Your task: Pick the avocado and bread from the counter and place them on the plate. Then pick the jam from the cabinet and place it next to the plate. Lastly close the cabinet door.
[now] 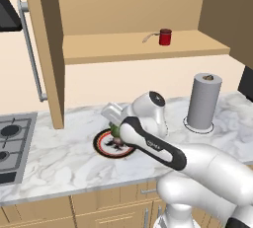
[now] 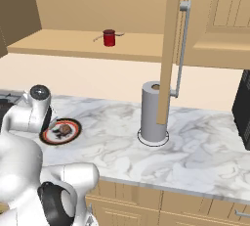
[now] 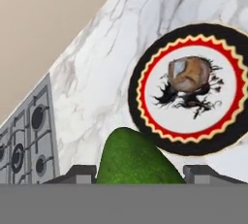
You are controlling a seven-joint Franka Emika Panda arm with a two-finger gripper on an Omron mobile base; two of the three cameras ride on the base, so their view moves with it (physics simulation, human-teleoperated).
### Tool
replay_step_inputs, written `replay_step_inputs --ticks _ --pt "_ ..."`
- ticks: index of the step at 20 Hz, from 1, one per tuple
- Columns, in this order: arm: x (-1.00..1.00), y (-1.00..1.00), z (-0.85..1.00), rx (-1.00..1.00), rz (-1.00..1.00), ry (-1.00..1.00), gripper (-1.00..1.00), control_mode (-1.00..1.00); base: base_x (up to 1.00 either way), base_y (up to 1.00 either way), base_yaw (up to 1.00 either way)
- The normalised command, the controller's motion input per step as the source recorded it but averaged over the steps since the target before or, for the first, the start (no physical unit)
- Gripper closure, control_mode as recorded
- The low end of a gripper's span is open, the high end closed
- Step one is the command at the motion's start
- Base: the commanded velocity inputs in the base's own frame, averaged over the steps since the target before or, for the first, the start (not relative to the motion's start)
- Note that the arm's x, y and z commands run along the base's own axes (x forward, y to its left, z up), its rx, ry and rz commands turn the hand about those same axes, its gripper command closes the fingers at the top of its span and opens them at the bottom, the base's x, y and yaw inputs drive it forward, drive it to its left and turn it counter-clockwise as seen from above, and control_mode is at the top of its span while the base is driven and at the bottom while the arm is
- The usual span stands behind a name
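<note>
Green avocado (image 3: 134, 159) sat gripped in the jaws above the plate (image 3: 145, 121), carried over to join the bread (image 3: 189, 74).

1. The light is bright, even and flat in all three views, with no visible source.
2. Shadows are faint: the tall grey paper-towel roll (image 1: 203, 102) throws only a thin dark ring at its foot on the white-grey veined marble counter (image 1: 64, 155).
3. The inside of the light-wood wall cabinet (image 1: 133, 19) is shaded darker under its top.
4. Nothing glares; the round white plate with orange-red and black rim (image 3: 193, 89) renders sharp.
5. Edges look slightly soft and jagged, with no lens bending.
</note>
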Motion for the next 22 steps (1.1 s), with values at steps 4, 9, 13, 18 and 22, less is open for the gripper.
replay_step_inputs --ticks 4,9,13,18,22 --pt "-0.08 0.0 0.3 -0.05 -0.04 0.21 1.0 -1.0 0.0 0.0 0.0" --pt "0.0 0.0 0.18 -0.3 -0.01 0.03 1.0 -1.0 0.0 0.0 0.0" --pt "0.0 0.0 -0.01 -0.38 0.0 0.0 1.0 -1.0 0.0 0.0 0.0" --pt "0.0 0.0 -0.13 -0.15 0.0 0.04 1.0 -1.0 0.0 0.0 0.0" --pt "0.0 -0.01 -0.33 0.0 0.0 0.08 1.0 -1.0 0.0 0.0 0.0"
